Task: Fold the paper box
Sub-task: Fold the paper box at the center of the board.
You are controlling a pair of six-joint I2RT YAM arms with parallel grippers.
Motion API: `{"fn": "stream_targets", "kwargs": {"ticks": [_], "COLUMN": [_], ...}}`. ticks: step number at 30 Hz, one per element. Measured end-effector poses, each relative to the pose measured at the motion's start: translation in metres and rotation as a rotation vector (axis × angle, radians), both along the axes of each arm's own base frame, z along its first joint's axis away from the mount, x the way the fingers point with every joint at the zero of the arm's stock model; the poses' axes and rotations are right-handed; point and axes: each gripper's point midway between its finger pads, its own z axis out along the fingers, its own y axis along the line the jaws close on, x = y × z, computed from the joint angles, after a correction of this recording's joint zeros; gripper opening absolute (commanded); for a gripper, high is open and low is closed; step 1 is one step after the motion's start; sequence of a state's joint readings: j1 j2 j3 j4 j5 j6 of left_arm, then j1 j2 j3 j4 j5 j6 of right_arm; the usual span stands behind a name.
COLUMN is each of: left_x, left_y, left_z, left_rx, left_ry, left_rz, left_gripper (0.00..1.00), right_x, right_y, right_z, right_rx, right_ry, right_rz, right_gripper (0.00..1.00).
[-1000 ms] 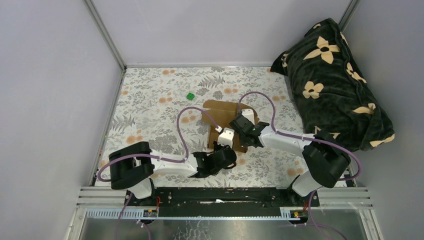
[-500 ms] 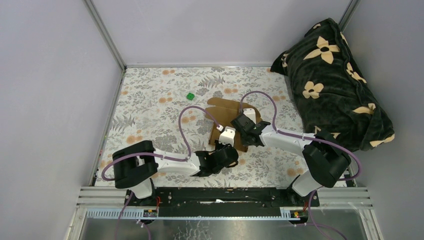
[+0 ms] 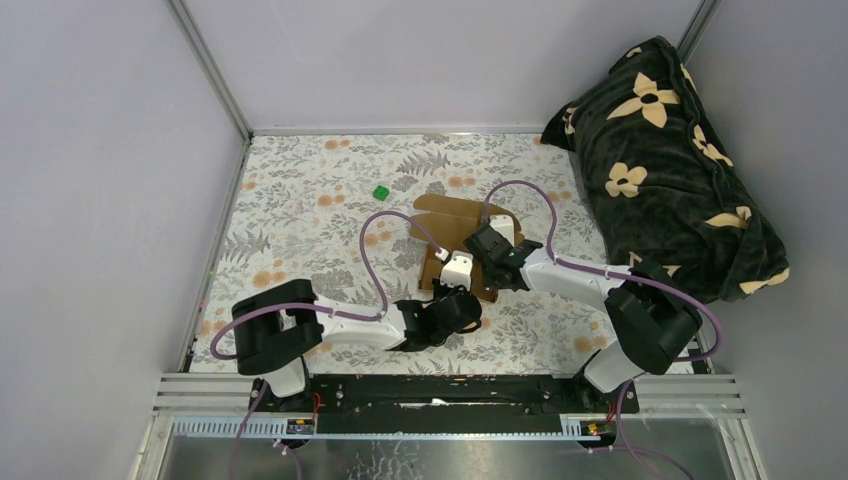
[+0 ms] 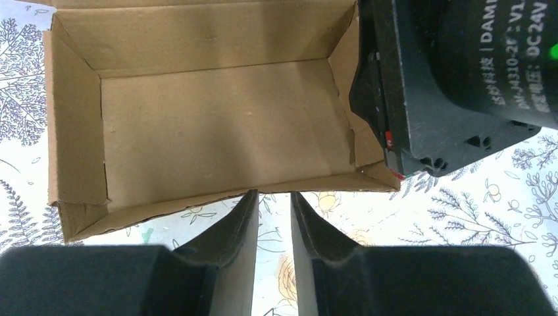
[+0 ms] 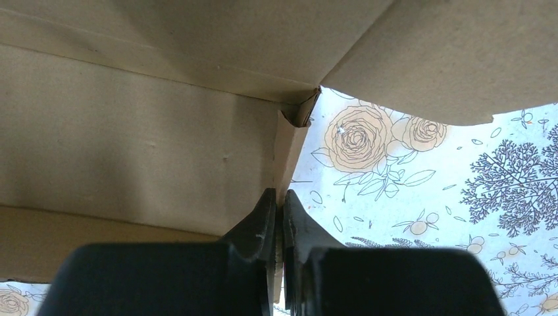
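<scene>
Right pincer (image 5: 278, 194) clamped shut on paper box (image 5: 131, 145) wall, left pincer (image 4: 273, 195) slightly parted, empty, near its edge

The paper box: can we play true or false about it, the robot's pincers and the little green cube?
1. The paper box is open on top and empty inside. True.
2. The right pincer is shut on a thin wall of the box. True.
3. The left pincer is squeezing the box. False: its fingers stand apart by the box's near wall, and only tablecloth shows between them.
4. The green cube sits inside the box. False: it lies on the tablecloth, apart from the box.
</scene>
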State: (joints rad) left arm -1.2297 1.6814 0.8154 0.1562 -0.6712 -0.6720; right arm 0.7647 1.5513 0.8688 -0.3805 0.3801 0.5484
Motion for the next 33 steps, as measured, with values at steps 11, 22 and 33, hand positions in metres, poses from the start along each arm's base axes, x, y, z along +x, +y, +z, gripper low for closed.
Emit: {"fn": "stream_targets", "kwargs": {"ticks": [11,22,33], "left_x": [0.007,0.029,0.046], "left_y": [-0.001,0.006,0.013], "left_z": [-0.001,-0.014,-0.019], "left_rx": [-0.013,-0.019,0.02], "left_ry": [-0.01,0.028,0.044], "left_rz": [0.03,0.046,0.015], "left_gripper": [0.32,0.34,0.34], "right_x": [0.002,0.003,-0.013], "right_y": [0.003,0.011,0.021], "right_z": [0.0,0.002,0.0], "right_rx": [0.004,0.01,-0.018], "right_ry": [0.002,-0.018,-0.011], "right_rz": [-0.008,-0.005,0.045], "right_gripper": [0.04,0.09,0.11]}}
